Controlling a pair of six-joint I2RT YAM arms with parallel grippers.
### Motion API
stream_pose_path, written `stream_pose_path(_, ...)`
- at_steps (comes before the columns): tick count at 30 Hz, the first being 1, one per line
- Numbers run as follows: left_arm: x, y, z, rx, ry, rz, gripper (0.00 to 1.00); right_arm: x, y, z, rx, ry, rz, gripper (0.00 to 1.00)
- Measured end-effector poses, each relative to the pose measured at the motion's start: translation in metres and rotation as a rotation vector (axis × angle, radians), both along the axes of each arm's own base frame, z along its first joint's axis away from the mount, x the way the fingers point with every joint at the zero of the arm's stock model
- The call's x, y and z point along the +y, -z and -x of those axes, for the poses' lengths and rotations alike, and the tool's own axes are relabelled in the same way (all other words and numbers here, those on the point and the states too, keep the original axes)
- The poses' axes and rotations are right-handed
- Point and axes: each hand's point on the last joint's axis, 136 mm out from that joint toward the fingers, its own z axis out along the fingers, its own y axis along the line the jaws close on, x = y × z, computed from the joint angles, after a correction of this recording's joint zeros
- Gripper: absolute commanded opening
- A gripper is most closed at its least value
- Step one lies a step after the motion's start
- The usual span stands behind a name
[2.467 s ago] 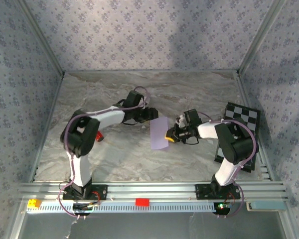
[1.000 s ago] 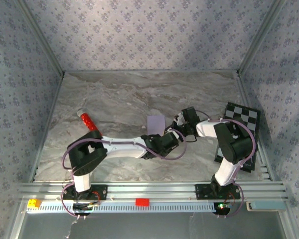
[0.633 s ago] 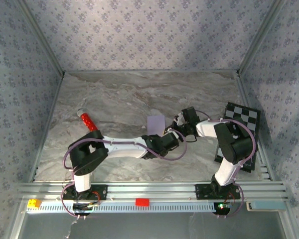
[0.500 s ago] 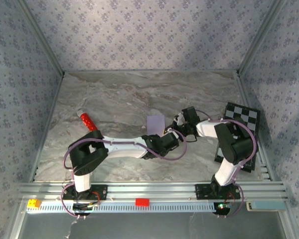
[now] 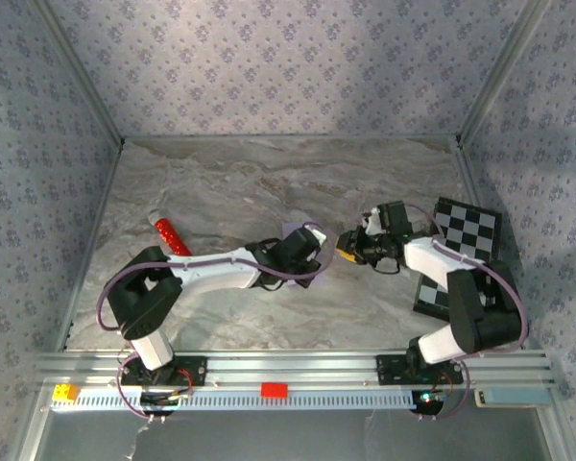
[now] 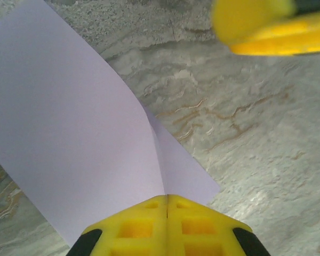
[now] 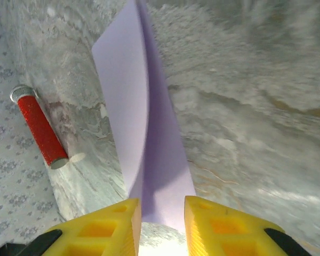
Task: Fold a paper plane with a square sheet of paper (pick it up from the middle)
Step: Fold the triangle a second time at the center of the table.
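Left gripper (image 6: 167,200): jaws fully closed, pinching the paper (image 6: 85,133) at its near end, right on the crease. The sheet is bent into a loose V at mid-table (image 6: 256,133) between the two arms; can't tell whether it touches the surface. Right gripper (image 7: 161,210): jaws partly apart, the paper's end in the gap, no clamp evident. Judged early: one centre fold started but not pressed flat; nose corners, wing folds and dart shape all left.

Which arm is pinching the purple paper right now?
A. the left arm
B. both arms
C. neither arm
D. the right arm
A: the left end effector is shut on the square sheet of paper, while the right end effector has its jaws standing apart.
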Motion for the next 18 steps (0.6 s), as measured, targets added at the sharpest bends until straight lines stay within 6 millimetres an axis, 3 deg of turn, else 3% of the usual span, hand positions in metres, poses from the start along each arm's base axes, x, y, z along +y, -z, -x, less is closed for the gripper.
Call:
stream_pose_path(4,-0.007,-0.002,0.0,0.098,-0.009,0.112,0.0,-0.008,0.006,0.013,0.016,0.009,0.02,0.21)
stream_pose_path(8,-0.012,-0.006,0.0,0.165,-0.018,0.194,0.0,-0.003,0.008,0.023,0.023,-0.014,0.022,0.15)
stream_pose_path(14,-0.012,-0.005,0.0,0.216,-0.037,0.24,0.0,0.022,0.011,0.037,0.016,-0.101,0.018,0.07)
stream_pose_path(18,-0.008,0.0,0.0,0.236,-0.052,0.241,0.0,0.038,0.023,0.045,0.045,-0.149,0.03,0.05)
